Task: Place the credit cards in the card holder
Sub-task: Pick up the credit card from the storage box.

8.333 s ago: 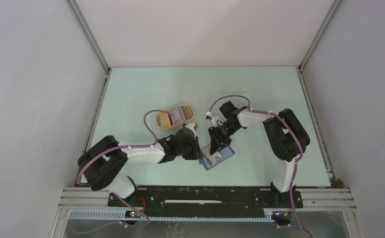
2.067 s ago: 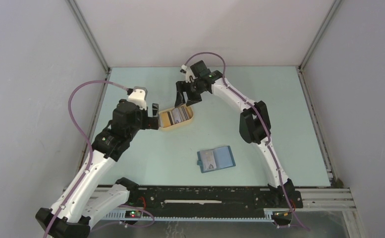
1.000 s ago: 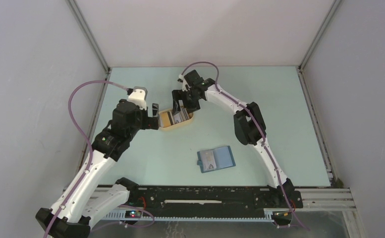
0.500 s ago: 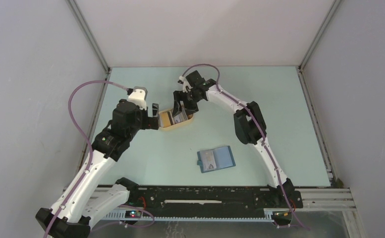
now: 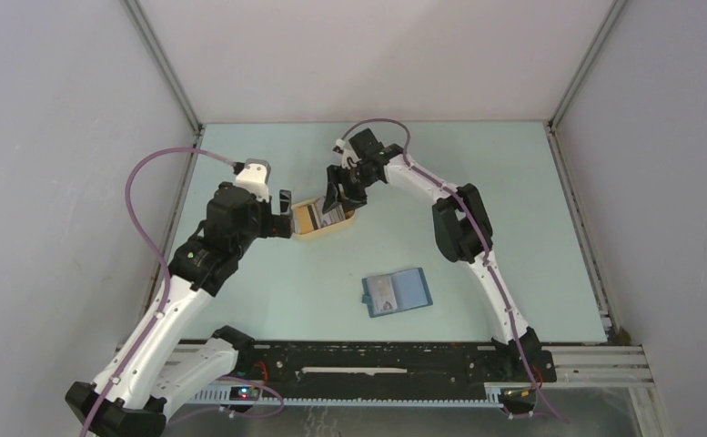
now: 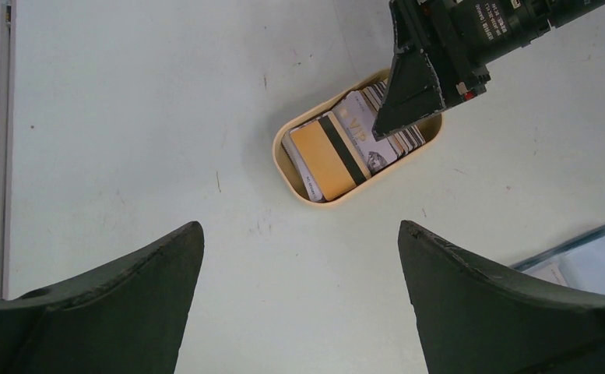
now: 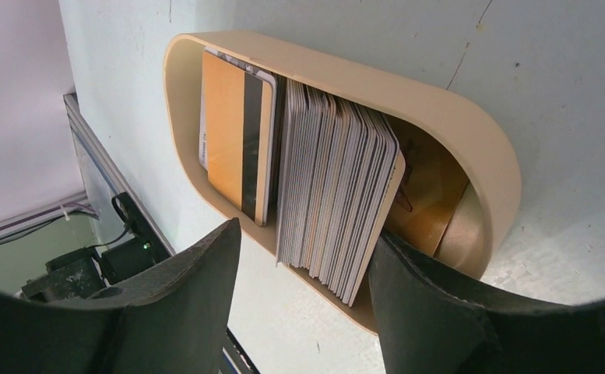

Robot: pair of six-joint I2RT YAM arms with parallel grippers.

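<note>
right gripper [image 7: 305,234] is narrowing around the credit cards [image 7: 334,187] between its fingers [image 7: 182,296], still open, not clamped; pick is starting.

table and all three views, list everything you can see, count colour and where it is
table: one, pale green, under everything
tray: one, tan oval, left of centre, mid-table
credit cards: a stack too tightly packed to count, mixed pale and grey, on edge in the tray; one orange card with a black stripe at its end
card holder: one, teal-blue, lying open near the front
left gripper: open, hovering left of the tray
right gripper: jaws straddling the stack
</note>
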